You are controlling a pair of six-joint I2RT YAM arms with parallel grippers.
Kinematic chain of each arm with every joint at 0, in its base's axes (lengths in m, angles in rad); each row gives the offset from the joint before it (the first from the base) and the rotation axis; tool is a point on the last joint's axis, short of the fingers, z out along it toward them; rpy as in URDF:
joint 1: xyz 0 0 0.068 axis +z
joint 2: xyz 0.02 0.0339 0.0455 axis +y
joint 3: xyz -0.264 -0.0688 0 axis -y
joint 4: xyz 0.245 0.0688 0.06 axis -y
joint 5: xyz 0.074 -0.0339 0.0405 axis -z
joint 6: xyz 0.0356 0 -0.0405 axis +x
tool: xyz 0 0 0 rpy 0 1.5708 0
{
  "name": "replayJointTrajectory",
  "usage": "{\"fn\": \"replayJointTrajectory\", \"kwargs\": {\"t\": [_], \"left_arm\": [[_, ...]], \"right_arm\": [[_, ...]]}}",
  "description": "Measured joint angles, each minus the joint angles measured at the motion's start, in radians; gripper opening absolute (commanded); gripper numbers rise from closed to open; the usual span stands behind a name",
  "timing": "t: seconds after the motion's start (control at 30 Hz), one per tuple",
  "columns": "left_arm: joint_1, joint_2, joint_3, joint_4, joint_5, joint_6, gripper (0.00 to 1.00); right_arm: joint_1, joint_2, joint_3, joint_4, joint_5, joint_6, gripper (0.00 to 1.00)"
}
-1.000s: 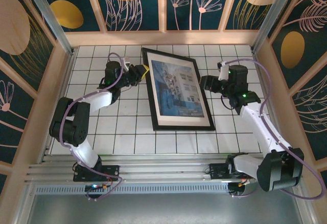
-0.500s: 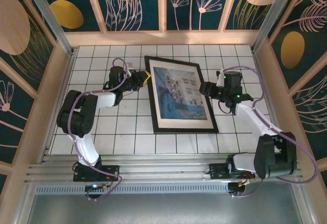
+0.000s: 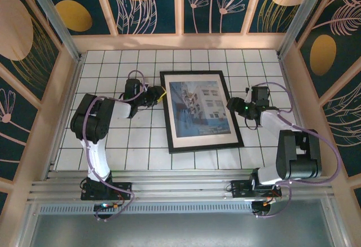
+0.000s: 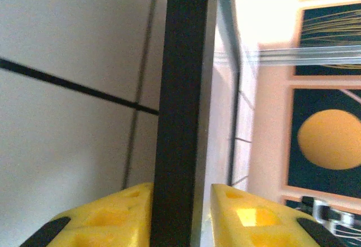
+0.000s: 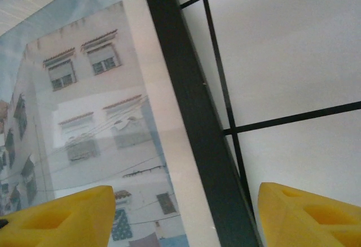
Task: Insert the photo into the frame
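On the table (image 3: 113, 145), the frame (image 3: 206, 149), photo (image 3: 197, 109) inside, is now being laid flat. The left gripper (image 3: 159, 95) is eased apart around its edge and the right gripper (image 3: 230, 105) is spread wide, so the task seems done.

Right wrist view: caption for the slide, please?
Open right tool straddles the frame edge, photo already inside.

The frame (image 5: 200, 134) has slid toward the near side and straightened; the left gripper (image 4: 180, 213) seems loosened on its edge.
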Motion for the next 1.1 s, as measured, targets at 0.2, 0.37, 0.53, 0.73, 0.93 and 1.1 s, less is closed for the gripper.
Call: {"fn": "replayJointTrajectory", "kwargs": {"t": [0.2,0.37,0.53,0.73,0.93,1.1], "left_arm": [[0.000,0.005,0.055,-0.133,-0.067,0.105,0.44],[0.002,-0.020,0.089,-0.231,-0.158,0.212,0.55],[0.002,-0.124,0.098,-0.338,-0.307,0.332,0.64],[0.002,-0.329,0.017,-0.379,-0.518,0.442,0.71],[0.002,-0.521,-0.121,-0.379,-0.702,0.515,0.80],[0.002,-0.660,-0.227,-0.376,-0.821,0.564,0.89]], "right_arm": [[-0.009,0.045,-0.008,0.000,-0.011,-0.004,0.68],[-0.009,0.052,-0.035,0.000,-0.031,-0.008,0.67],[-0.002,0.048,-0.093,0.015,-0.075,-0.006,0.66],[0.056,-0.010,-0.138,0.029,-0.114,0.034,0.64],[0.158,-0.034,-0.149,0.029,-0.166,0.075,0.64],[0.142,-0.053,-0.097,-0.016,-0.120,0.061,0.64]]}}
